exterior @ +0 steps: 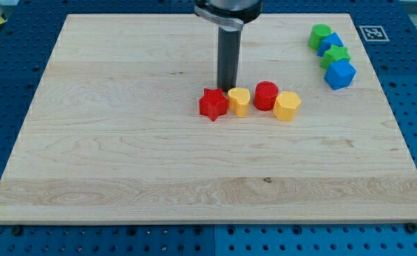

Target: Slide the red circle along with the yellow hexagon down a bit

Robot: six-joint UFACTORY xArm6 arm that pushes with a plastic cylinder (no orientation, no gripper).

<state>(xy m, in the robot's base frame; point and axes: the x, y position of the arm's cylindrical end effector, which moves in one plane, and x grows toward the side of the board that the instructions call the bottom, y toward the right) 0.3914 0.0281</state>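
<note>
The red circle stands near the board's middle, touching the yellow hexagon on its right. A yellow heart-shaped block sits just left of the red circle, and a red star touches the yellow heart's left side. My tip rests on the board just above the gap between the red star and the yellow heart, up and to the left of the red circle.
At the view's top right stands a cluster of a green block, a blue block, a green star and a blue hexagon-like block. The wooden board lies on a blue perforated table.
</note>
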